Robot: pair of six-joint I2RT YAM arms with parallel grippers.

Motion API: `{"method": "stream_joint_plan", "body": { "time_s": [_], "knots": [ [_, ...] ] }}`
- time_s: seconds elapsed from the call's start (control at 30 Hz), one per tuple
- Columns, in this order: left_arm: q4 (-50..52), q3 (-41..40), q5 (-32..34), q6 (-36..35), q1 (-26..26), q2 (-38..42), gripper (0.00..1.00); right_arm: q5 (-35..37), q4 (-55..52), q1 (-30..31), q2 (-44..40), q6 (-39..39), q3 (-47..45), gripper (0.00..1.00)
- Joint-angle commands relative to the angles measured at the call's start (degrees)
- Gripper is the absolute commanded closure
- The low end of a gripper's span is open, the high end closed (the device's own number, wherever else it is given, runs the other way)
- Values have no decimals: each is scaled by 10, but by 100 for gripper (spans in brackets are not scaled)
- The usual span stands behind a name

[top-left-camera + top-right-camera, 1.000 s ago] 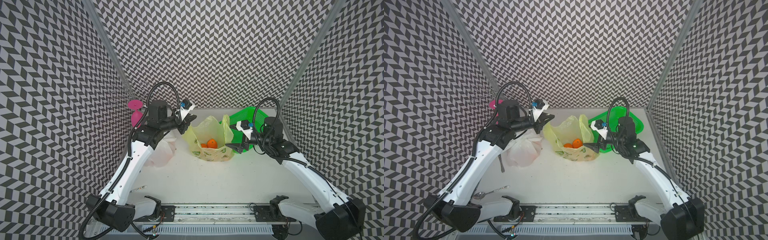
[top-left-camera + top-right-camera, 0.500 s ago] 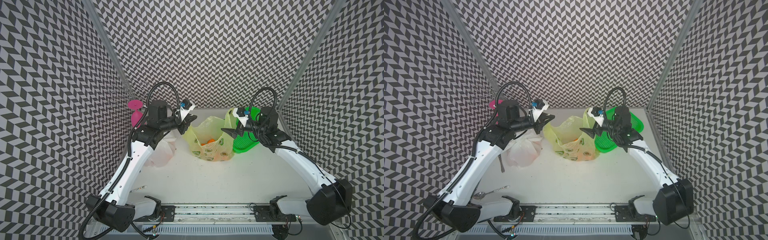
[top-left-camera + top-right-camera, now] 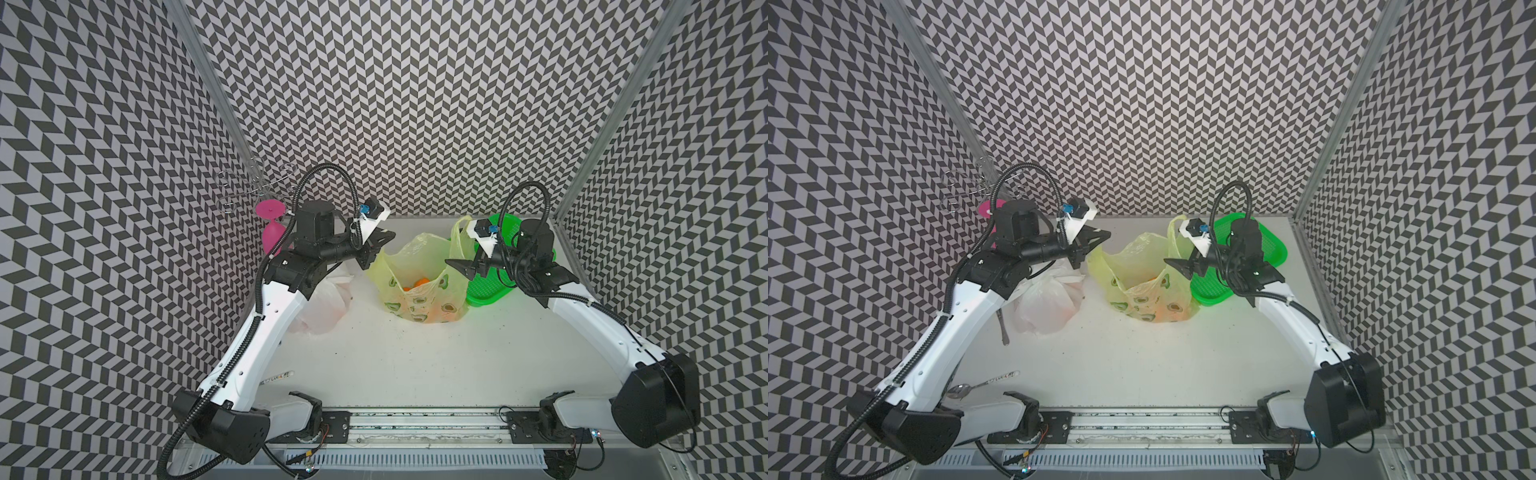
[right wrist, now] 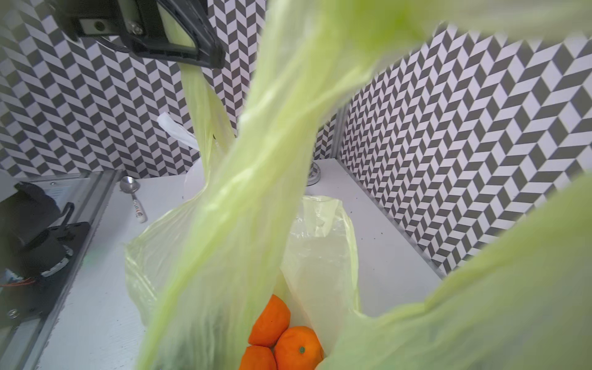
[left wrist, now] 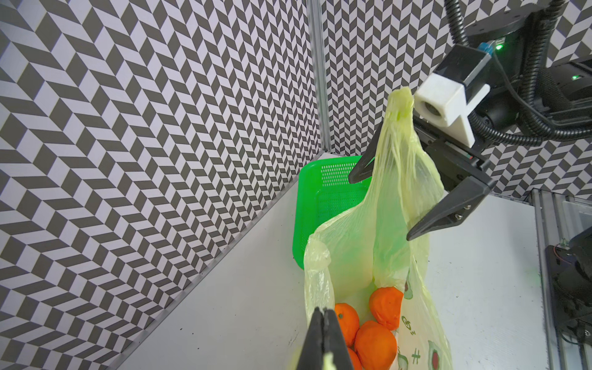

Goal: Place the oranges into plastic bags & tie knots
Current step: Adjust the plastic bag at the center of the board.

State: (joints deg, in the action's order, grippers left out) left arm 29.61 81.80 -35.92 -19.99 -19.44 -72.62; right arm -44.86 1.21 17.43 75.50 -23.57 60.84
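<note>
The yellow-green avocado-print plastic bag (image 3: 419, 299) (image 3: 1150, 303) stands mid-table with several oranges (image 5: 374, 346) (image 4: 298, 349) inside. My left gripper (image 3: 388, 239) (image 5: 323, 312) is shut on its left handle strip (image 4: 198, 105) and holds it up. The bag's right handle (image 5: 397, 166) rises between the spread jaws of my right gripper (image 5: 379, 208) (image 3: 461, 268), which is open; bag film covers the right wrist view. The white plastic bag (image 3: 1046, 303) lies under my left arm, with orange showing faintly through it. No knots are in view.
A green mesh basket (image 3: 488, 286) (image 5: 320, 198) sits right behind the bag, under my right wrist. A pink goblet (image 3: 270, 208) and a wire rack (image 3: 253, 183) stand at the back left. A spoon (image 3: 980, 384) lies near the front left.
My right gripper moved level from beside the bag toward the back and now straddles the bag's right handle, which stands upright. The left gripper kept still, holding its handle.
</note>
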Motion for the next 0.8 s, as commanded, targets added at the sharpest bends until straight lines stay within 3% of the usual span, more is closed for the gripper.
{"method": "stream_joint_plan", "body": {
  "time_s": [0.0,0.07,0.33,0.53,0.6,0.77],
  "knots": [
    [-10,10,-17,0,4,12,100,30,31,-1,-47,-12,-21,7],
    [-10,11,-18,2,4,10,100,33,47,-2,-55,-8,-37,10],
    [-10,8,-23,5,5,6,100,-24,74,-1,-50,21,-46,60],
    [2,21,-41,-11,5,-8,100,-10,92,-2,-45,82,-40,85],
    [5,31,-53,-18,6,-17,93,-1,98,-2,-47,98,-40,92],
    [14,79,-68,-33,8,-41,60,4,120,-2,-40,143,-47,97]
  ]
}}
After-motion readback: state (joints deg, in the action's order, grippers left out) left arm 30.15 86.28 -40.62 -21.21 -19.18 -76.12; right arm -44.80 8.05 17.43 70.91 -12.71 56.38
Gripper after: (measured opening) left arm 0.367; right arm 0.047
